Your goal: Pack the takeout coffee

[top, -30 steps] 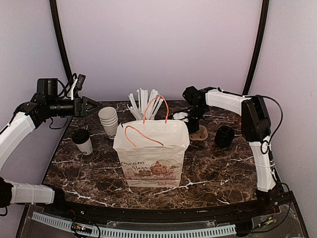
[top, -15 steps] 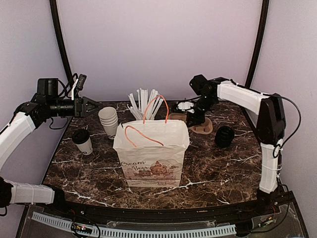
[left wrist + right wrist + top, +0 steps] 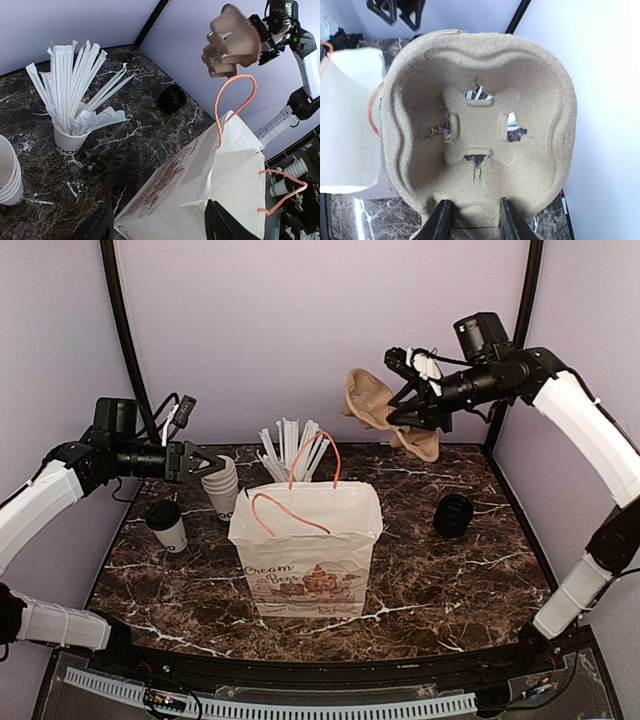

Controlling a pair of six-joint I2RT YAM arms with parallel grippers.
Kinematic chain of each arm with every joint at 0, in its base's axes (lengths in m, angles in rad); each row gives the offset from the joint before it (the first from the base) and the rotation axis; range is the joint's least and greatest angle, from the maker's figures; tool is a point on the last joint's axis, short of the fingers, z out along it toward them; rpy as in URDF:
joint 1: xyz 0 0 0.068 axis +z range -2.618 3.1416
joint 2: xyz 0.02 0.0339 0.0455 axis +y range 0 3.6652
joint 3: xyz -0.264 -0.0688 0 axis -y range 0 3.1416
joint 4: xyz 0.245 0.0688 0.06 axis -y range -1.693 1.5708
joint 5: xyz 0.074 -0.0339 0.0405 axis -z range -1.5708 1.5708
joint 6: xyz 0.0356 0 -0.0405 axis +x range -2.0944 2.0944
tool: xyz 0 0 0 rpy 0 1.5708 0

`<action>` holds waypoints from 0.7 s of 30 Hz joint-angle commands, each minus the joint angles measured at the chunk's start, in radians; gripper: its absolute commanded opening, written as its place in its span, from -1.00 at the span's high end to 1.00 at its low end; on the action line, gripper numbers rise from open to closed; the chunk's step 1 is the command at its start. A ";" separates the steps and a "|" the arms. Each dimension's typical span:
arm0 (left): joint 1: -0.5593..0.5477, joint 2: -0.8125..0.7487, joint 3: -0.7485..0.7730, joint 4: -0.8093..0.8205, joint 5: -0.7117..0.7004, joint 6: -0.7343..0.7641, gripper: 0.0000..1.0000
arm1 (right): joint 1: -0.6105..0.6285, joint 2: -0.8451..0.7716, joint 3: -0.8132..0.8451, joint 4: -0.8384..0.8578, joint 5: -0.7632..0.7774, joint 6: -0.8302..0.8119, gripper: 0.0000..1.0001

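So the right gripper (image 3: 471, 220) has its two fingers clamped on the rim of a brown cardboard cup carrier (image 3: 372, 403), holding it tilted up in the air over the far right part of the marble surface (image 3: 450, 580), not touching anything else. The left gripper (image 3: 208, 464) is hanging with fingers spread wide and nothing between them, right by the stacked white cups (image 3: 221, 485) near the far left corner. The takeout coffee (image 3: 167, 524) sits upright with its black lid on, close to the left edge, apart from both grippers. A paper bag (image 3: 305, 550) with orange handles stands open mid-surface, the straw cup (image 3: 290, 455) just behind it. A round black object (image 3: 453, 515) sits toward the right edge.
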 commanded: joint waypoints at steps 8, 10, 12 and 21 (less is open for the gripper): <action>-0.053 0.041 0.035 0.015 -0.026 -0.046 -0.28 | 0.042 -0.086 0.137 0.143 -0.466 0.302 0.32; -0.053 0.036 0.031 0.018 -0.033 -0.048 -0.29 | 0.074 -0.073 0.127 0.169 -0.505 0.338 0.32; -0.053 0.031 0.025 0.021 -0.039 -0.052 -0.29 | 0.120 -0.049 0.110 0.181 -0.513 0.344 0.31; -0.053 0.003 -0.008 0.037 -0.050 -0.063 -0.29 | 0.269 0.077 0.111 0.191 -0.478 0.324 0.32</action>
